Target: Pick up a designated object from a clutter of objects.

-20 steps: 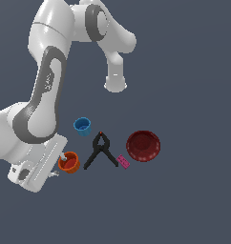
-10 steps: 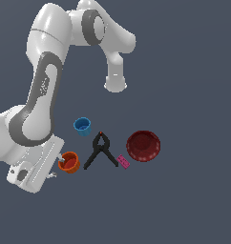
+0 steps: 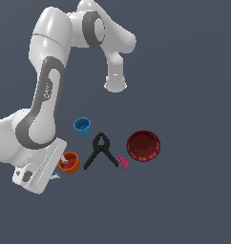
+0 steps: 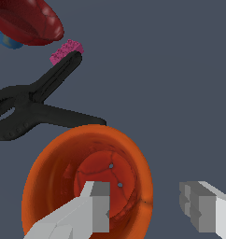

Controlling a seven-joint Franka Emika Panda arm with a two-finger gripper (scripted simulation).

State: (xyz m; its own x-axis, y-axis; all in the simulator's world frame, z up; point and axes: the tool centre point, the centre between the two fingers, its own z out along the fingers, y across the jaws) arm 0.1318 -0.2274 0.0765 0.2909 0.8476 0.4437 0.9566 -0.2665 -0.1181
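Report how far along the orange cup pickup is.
Done: the gripper has reached the orange cup, jaws open, one inside the cup and one outside its wall. In hand: straddling that wall before closing. Left: closing and lifting; the cup sits beside the black clamp, not yet raised.

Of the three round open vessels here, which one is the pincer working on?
The orange cup, at the exterior view's left end of the clutter. One pincer finger sits inside it, the other outside its wall. The blue cup and dark red bowl stand apart.
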